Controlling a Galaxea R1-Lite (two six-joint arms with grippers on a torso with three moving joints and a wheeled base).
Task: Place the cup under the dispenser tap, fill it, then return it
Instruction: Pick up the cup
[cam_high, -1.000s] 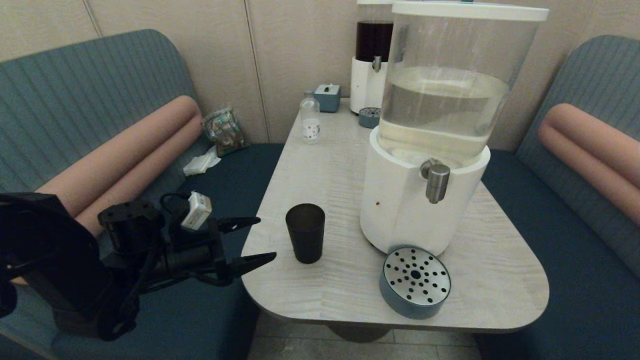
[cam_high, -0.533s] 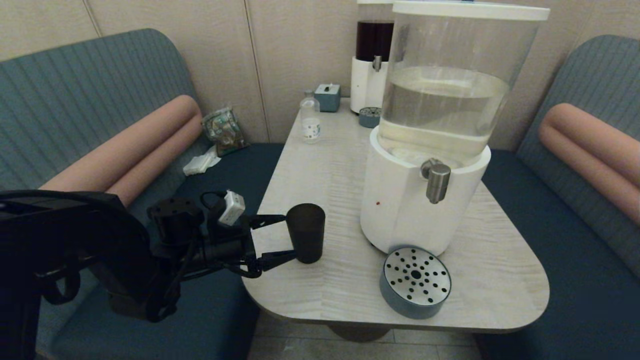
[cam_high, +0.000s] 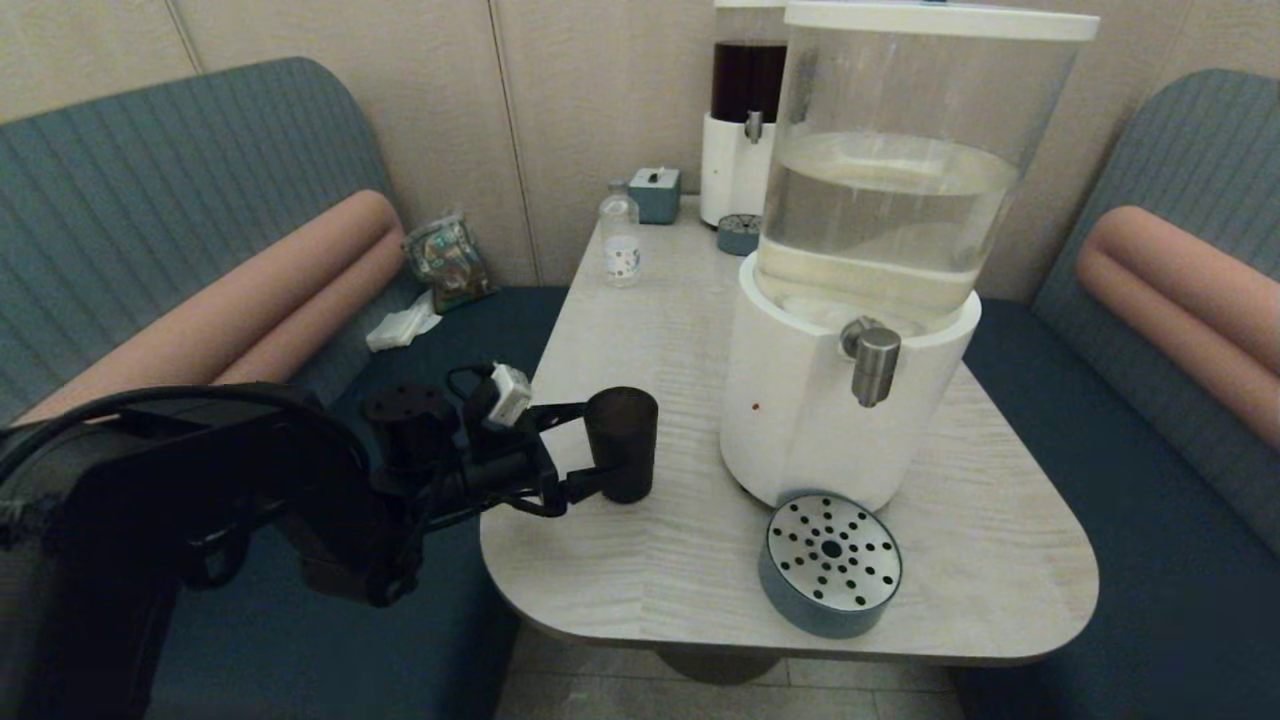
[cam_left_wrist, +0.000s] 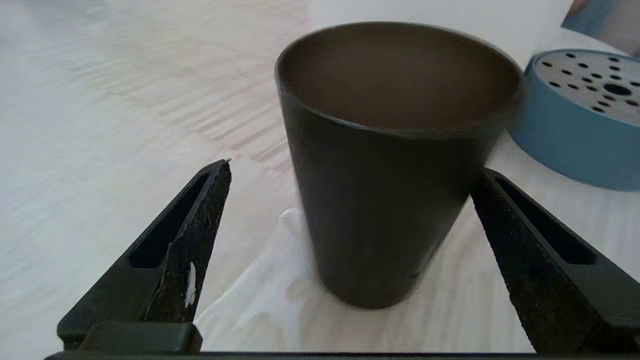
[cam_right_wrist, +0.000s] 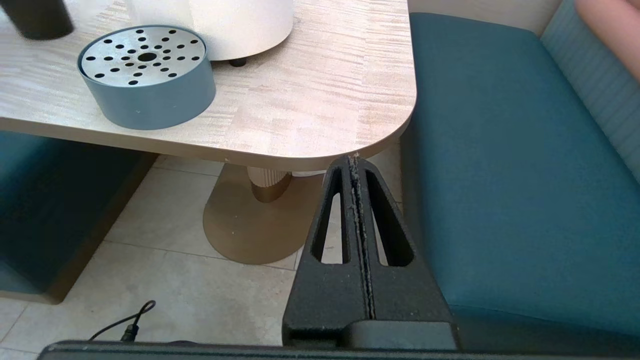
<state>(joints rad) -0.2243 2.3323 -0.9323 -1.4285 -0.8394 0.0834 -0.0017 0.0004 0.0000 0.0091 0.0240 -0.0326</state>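
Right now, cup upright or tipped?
Upright: the cup stands on the table, mouth up, between the open left gripper's fingers.

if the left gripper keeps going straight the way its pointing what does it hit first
The cup. The left gripper is open with one finger on each side of it, so the cup's wall meets the palm first; the big dispenser's white base lies beyond.
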